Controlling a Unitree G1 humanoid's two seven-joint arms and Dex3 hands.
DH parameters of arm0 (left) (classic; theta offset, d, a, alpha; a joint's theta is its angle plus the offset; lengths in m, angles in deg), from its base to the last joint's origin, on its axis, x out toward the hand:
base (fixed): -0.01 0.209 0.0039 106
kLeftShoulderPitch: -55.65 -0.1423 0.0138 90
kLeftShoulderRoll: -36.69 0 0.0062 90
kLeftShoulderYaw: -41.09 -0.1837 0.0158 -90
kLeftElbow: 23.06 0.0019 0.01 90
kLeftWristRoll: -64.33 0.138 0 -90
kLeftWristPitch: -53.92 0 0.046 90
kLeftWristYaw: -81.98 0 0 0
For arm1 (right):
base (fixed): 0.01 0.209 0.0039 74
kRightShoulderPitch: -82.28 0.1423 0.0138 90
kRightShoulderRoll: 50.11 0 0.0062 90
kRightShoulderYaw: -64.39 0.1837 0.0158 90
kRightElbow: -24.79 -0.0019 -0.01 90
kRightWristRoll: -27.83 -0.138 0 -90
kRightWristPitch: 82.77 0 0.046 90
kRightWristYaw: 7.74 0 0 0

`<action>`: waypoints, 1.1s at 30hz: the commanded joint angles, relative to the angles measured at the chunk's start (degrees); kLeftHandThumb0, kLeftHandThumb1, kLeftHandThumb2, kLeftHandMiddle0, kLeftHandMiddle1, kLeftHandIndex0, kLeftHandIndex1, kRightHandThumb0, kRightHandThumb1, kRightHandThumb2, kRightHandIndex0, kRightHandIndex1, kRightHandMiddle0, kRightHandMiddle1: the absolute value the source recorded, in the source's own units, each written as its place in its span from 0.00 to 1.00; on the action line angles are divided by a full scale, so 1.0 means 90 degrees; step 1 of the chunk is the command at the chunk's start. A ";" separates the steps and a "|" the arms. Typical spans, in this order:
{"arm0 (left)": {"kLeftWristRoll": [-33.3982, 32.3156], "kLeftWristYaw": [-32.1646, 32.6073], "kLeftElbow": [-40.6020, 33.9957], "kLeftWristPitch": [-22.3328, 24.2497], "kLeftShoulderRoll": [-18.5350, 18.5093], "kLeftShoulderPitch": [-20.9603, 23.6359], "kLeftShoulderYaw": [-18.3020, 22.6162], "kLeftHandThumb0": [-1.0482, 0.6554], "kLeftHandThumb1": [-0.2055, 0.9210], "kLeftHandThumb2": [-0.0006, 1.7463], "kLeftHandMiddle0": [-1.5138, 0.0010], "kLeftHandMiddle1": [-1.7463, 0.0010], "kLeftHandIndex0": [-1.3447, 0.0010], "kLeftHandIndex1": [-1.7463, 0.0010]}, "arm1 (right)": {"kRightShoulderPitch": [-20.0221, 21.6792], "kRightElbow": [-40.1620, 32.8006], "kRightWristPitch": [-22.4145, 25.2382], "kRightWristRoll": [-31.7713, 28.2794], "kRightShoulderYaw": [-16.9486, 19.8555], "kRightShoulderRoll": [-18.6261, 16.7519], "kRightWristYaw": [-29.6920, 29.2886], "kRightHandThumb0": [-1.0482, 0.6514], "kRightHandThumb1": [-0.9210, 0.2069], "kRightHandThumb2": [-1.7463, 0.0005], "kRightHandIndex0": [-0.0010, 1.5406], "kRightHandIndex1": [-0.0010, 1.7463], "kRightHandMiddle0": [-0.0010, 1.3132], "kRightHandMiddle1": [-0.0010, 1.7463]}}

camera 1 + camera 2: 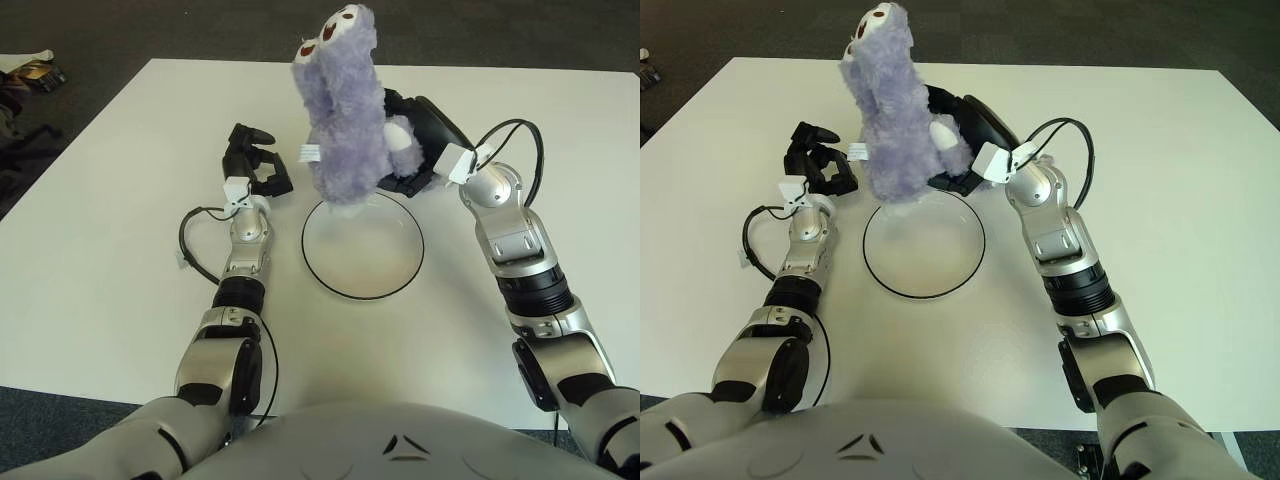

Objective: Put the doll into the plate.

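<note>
The right hand (412,140) grips the purple doll (342,110) from its right side, holding it upside down above the far rim of the empty white plate (363,247), while the left hand (255,165), fingers curled, shows left of the plate on the bench (120,230).

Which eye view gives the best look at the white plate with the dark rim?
The left eye view: the white dark-rimmed plate shows nearly whole beneath the fluffy purple doll in the right hand. The right eye view hides more far rim.
</note>
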 commanded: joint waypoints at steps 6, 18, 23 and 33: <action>0.0010 -0.0054 0.0379 -0.0040 -0.0017 -0.0565 -0.0042 0.61 0.21 0.91 0.46 0.00 0.48 0.10 | -0.0287 -0.0520 0.0171 -0.0211 0.0004 -0.0148 0.0110 0.94 0.71 0.11 0.50 1.00 0.82 1.00; -0.0136 -0.0080 0.0401 -0.0123 0.0061 -0.0553 0.0020 0.61 0.31 0.87 0.57 0.00 0.54 0.01 | -0.0423 -0.0820 0.0554 -0.0380 -0.0008 -0.0187 0.0422 0.94 0.71 0.11 0.50 1.00 0.82 1.00; -0.0137 -0.0037 0.0369 -0.0091 0.0088 -0.0555 0.0030 0.61 0.32 0.86 0.59 0.00 0.55 0.00 | -0.0442 -0.0867 0.0571 -0.0438 -0.0010 -0.0175 0.0508 0.94 0.71 0.11 0.50 1.00 0.81 1.00; -0.0158 -0.0051 0.0307 -0.0008 0.0111 -0.0567 0.0036 0.61 0.33 0.86 0.60 0.00 0.55 0.00 | -0.0307 -0.1086 0.0822 -0.0349 -0.0105 0.0113 0.0984 0.94 0.70 0.12 0.49 1.00 0.77 1.00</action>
